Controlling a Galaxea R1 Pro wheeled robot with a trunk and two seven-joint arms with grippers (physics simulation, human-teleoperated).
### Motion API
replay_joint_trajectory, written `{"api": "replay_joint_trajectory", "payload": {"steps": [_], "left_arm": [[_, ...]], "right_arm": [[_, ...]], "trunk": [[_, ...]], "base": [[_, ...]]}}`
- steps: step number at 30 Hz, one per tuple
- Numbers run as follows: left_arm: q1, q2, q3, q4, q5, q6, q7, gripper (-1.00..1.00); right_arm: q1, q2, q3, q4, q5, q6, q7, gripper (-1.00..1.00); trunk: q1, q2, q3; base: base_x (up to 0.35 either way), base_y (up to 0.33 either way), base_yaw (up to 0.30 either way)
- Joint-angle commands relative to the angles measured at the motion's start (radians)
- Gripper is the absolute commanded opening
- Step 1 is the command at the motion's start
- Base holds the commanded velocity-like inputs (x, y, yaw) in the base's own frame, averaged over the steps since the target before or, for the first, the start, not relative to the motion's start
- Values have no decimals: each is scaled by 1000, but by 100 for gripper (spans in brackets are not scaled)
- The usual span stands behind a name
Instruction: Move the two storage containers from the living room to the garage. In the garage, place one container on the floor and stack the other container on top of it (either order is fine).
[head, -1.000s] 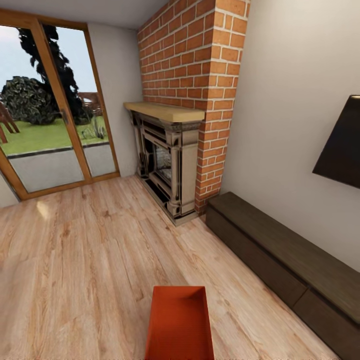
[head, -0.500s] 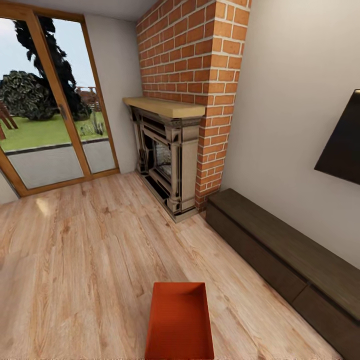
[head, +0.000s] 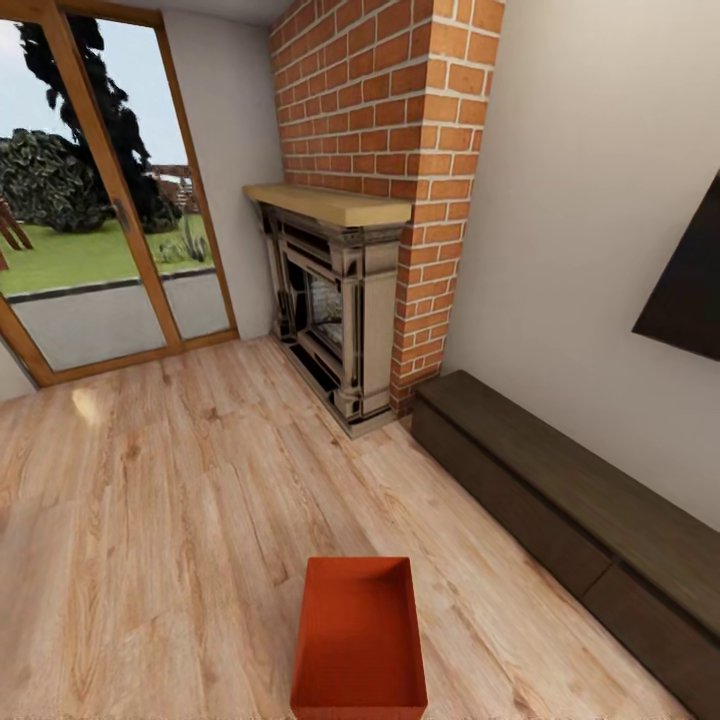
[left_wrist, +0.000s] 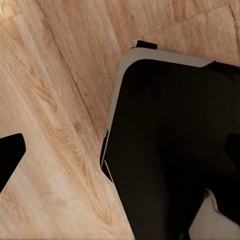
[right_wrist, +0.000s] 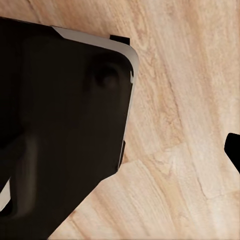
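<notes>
I am judging the job barely begun: one orange-red lidless plastic bin (head: 358, 640) is sitting at the bottom centre of the head view on the light wood plank flooring (head: 170, 520) (living room, not garage). My fingers are open. Against the earlier frame, my view is showing the bin slightly higher in the picture.

One orange-red storage container (head: 359, 640), rectangular, lidless, empty, smooth-walled. Sits upright on the light wood plank floor (head: 150, 520) of the living room, long axis pointing toward the brick fireplace (head: 340, 310), well apart from it.
</notes>
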Motion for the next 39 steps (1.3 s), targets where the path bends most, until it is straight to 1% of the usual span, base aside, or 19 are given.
{"api": "replay_joint_trajectory", "payload": {"steps": [1, 39], "left_arm": [[-1, 0, -9, 1, 9, -3, 2, 100], [-1, 0, -9, 0, 9, -3, 2, 100]], "right_arm": [[-2, 0, -2, 3, 7, -6, -1, 100], [-2, 1, -2, 3, 12, -5, -1, 100]], "trunk": [[0, -2, -4], [0, -2, -64]], "base": [[0, 0, 0], [0, 0, 0]]}}
